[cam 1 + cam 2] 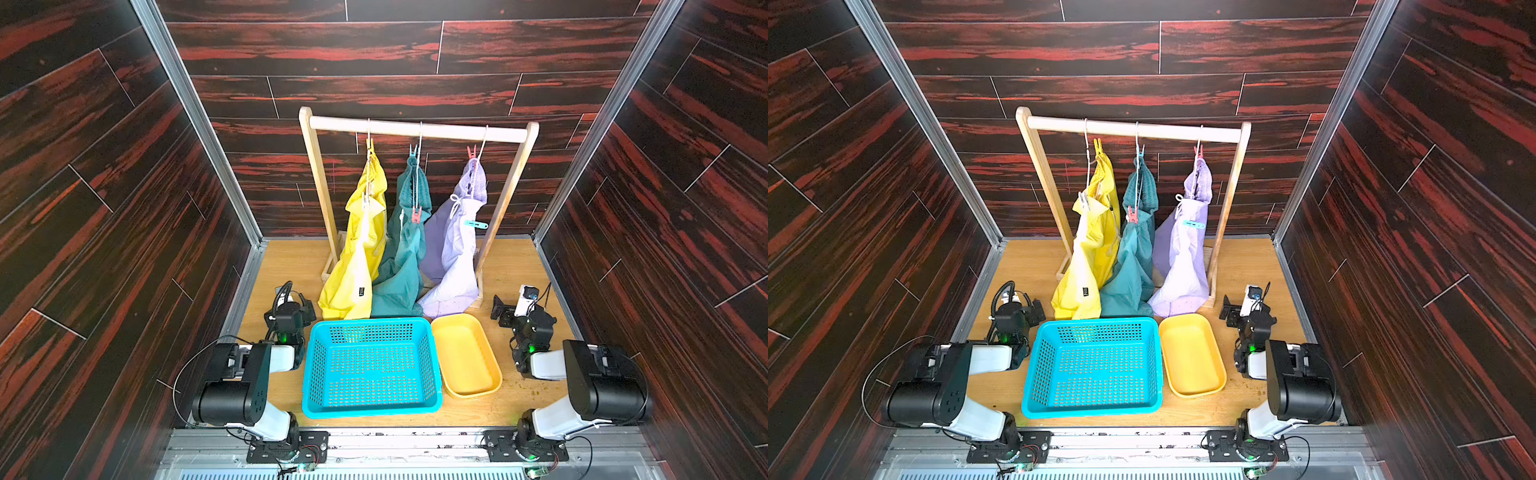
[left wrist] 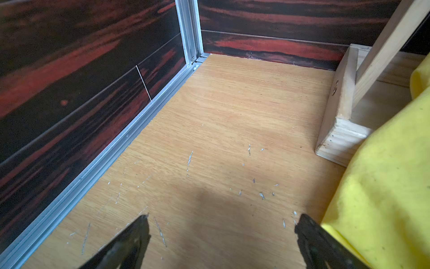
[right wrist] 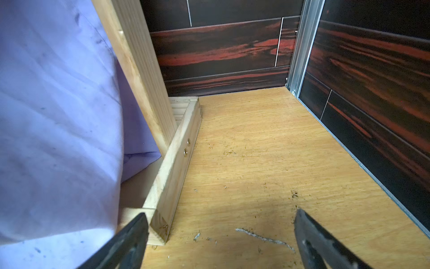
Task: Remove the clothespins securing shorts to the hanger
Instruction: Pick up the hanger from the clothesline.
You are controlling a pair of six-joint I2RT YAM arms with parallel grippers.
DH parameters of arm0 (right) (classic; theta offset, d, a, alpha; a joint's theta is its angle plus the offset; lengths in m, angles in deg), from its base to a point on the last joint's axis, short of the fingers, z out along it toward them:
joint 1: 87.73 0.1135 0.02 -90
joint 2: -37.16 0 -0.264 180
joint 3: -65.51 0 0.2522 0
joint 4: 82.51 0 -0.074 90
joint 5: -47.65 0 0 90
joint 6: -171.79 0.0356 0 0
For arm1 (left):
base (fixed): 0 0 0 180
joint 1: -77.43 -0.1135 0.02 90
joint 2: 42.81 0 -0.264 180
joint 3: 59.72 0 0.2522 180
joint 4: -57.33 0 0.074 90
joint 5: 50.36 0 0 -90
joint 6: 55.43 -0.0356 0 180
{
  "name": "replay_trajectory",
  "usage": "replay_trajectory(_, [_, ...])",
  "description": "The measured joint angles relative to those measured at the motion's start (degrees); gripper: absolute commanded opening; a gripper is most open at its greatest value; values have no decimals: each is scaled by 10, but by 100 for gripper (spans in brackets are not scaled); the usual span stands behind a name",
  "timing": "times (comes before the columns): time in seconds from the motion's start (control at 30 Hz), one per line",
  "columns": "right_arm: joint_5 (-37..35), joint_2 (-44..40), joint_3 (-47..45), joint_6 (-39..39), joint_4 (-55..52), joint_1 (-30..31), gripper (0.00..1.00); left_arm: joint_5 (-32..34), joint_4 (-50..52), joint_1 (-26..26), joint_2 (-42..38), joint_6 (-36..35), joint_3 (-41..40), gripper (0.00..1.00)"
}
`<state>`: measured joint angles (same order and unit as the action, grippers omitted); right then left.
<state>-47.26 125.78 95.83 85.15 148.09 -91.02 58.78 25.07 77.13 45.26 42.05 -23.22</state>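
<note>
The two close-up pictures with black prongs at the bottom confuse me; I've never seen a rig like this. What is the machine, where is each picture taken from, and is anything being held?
The machine is two robot arms mounted in front of a wooden table, each ending in a two-fingered gripper. The two wide pictures come from one double camera overhead, so they look almost alike. The close-ups come from cameras on the arms' wrists. The prongs you see there are the left gripper and the right gripper, both open and holding nothing. On the table stands a wooden rack. From it hang yellow shorts, teal shorts and lavender shorts, pinned with clothespins. In front of the rack lie a blue basket and a yellow tray, both empty.
</note>
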Motion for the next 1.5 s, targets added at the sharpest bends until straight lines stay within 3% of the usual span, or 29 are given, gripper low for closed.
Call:
replay_trajectory(0.97, [-2,-4,0,0,-8,-4,98,14,-7,0,0,0,0,99])
replay_trajectory(1.1, [-50,-78,38,26,-146,2,98,43,60,0,-73,9,2,100])
replay_trajectory(1.27, [-87,-168,171,96,-358,4,98,66,123,0,-220,16,22,100])
replay_trajectory(1.5, [-47,-218,226,165,-569,6,98,54,233,0,-296,29,57,98])
